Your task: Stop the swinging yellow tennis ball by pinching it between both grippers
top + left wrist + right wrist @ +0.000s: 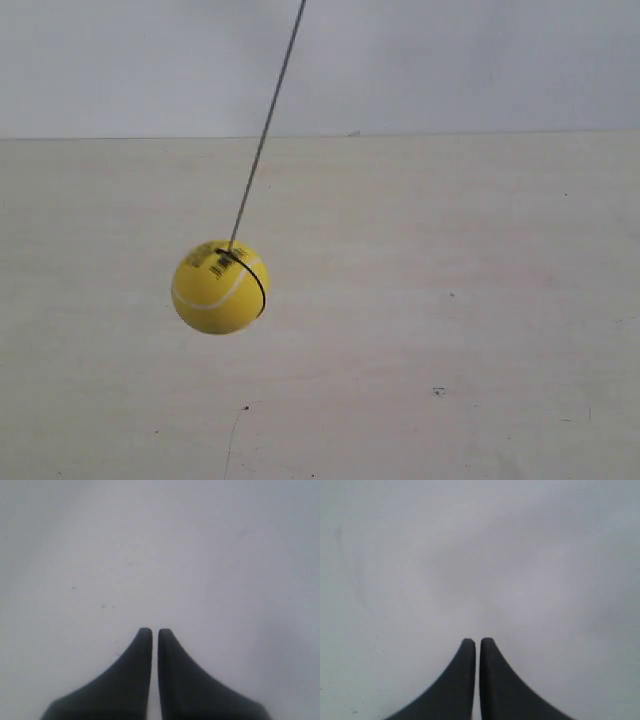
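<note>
The yellow tennis ball (219,287) hangs on a thin string (266,130) that slants up to the right, left of centre in the exterior view, above a pale tabletop. It shows a white seam, a barcode label and a black string round it. Neither gripper appears in the exterior view. My left gripper (151,631) is shut, its two black tips side by side with only a sliver between them, over a bare pale surface. My right gripper (474,641) is shut the same way. The ball is out of view in both wrist views.
The pale tabletop (450,300) meets a white wall (450,60) at the back. A few small dark specks (438,391) mark the tabletop.
</note>
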